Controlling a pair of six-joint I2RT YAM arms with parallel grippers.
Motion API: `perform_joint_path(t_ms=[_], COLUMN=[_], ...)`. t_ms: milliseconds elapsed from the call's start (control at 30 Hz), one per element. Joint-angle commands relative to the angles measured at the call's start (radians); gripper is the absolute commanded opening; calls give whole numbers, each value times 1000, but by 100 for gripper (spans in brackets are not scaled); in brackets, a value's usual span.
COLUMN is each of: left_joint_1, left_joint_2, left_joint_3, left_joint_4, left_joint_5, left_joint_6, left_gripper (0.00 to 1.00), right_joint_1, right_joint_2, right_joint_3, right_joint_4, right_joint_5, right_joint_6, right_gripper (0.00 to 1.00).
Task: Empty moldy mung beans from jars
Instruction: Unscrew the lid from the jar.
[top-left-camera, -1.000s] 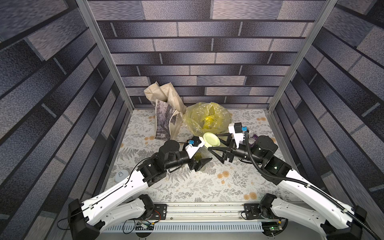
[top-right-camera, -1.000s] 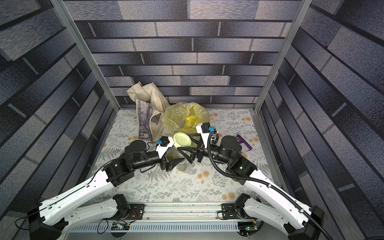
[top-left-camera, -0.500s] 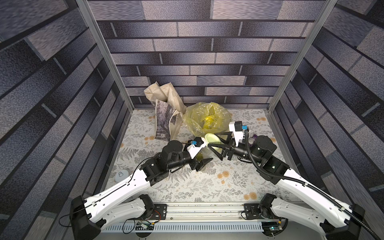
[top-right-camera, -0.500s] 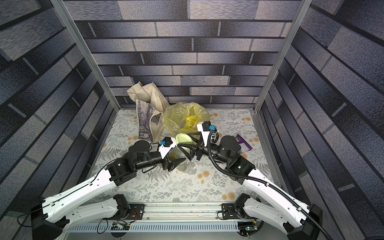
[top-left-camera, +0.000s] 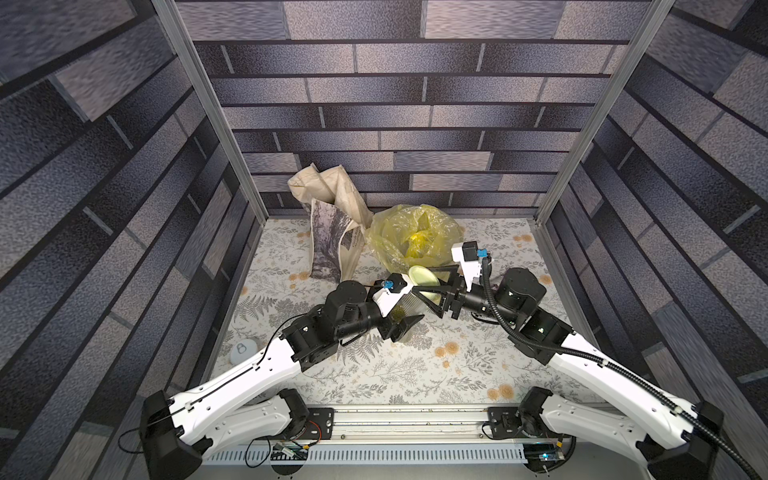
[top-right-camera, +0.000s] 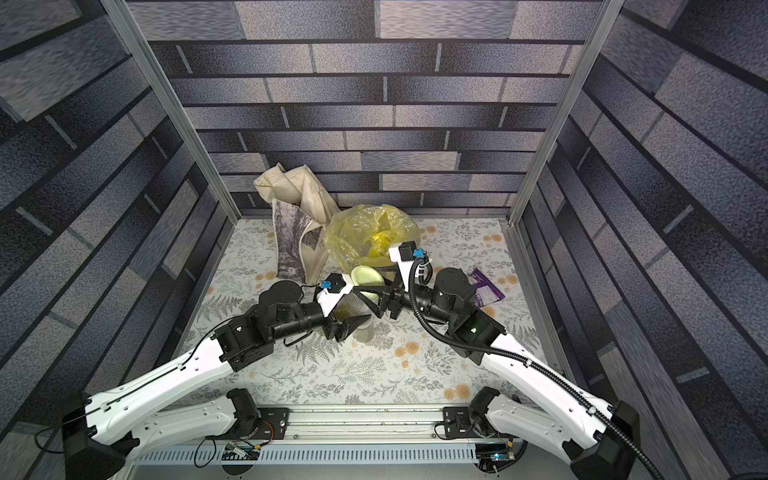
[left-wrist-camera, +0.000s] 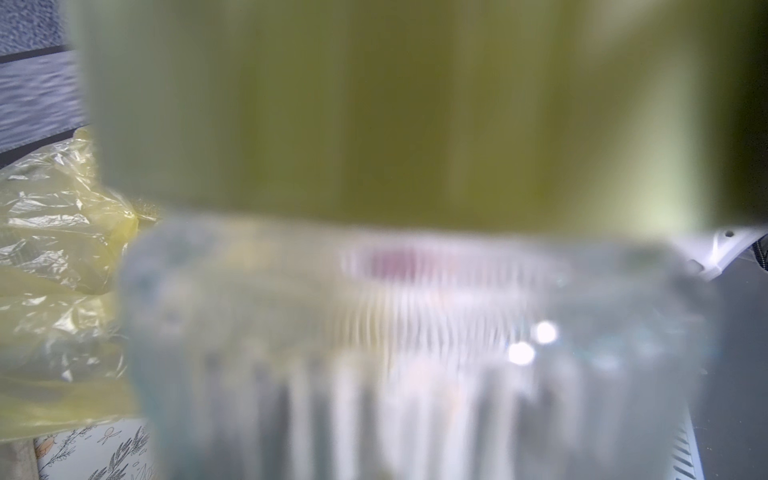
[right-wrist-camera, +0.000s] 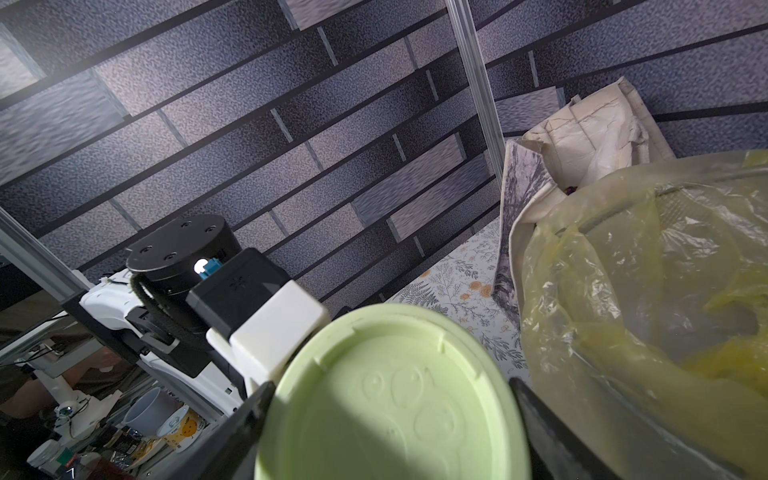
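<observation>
My left gripper (top-left-camera: 405, 311) is shut on the wide ribbed clear jar (top-left-camera: 411, 305), held upright above the floral table in both top views. Olive-green mung beans (top-left-camera: 400, 312) show through its wall. In the left wrist view the jar (left-wrist-camera: 415, 353) fills the frame as a blur, with the green lid's side above the clear ribbed part. My right gripper (top-left-camera: 424, 283) is shut on the jar's pale green lid (top-left-camera: 422, 276). In the right wrist view its dark fingers (right-wrist-camera: 237, 424) press the lid (right-wrist-camera: 386, 395) from both sides. Another small jar stands on the table, partly hidden below the left gripper.
A bucket lined with a yellow plastic bag (top-left-camera: 415, 237) stands just behind the grippers. A cream cloth tote (top-left-camera: 332, 232) rises at its left. A small round whitish lid (top-left-camera: 243, 351) lies by the left wall. A purple packet (top-right-camera: 484, 286) lies at the right.
The right gripper's jaws have narrowed from wide open onto the green lid. The left arm has shifted the jar a little toward the right arm.
</observation>
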Motion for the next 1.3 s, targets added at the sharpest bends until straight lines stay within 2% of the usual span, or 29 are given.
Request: perform_joint_path(t_ms=[0,167,400,533,733,900,1067,1200,1233,1267], left_joint_1=[4,93,185,227,248,247,220,187,181,176], left_joint_2=[-20,-22,-25,-20,-26,-25,-26,-34,-35,-38], left_joint_3=[39,33,34,32,26,34,34,32,32,31], left_joint_4=[101,119,117,113,103,70,67,67,65,64], left_joint_5=[41,164,323,408,513,526,469,411,397,378], left_joint_6=[-1,-87,-134,-130,-94,-70,-49,-33,-31,-29], left_gripper=[65,65,66,67,67,67,67,67,67,67], right_joint_1=[-4,-4,-10,-12,-16,-22,-23,-24,-24,-26], right_joint_2=[16,9,6,10,10,15,34,24,14,5], right_joint_3=[38,37,4,0,6,18,35,31,26,25], right_joint_4=[5,23,106,152,183,174,139,123,121,114], right_joint_5=[-53,-111,-186,-270,-345,-369,-339,-277,-254,-237], right_joint_6=[4,3,6,7,6,4,2,-8,-16,-22], right_gripper=[66,64,62,62,62,64,71,96,100,100])
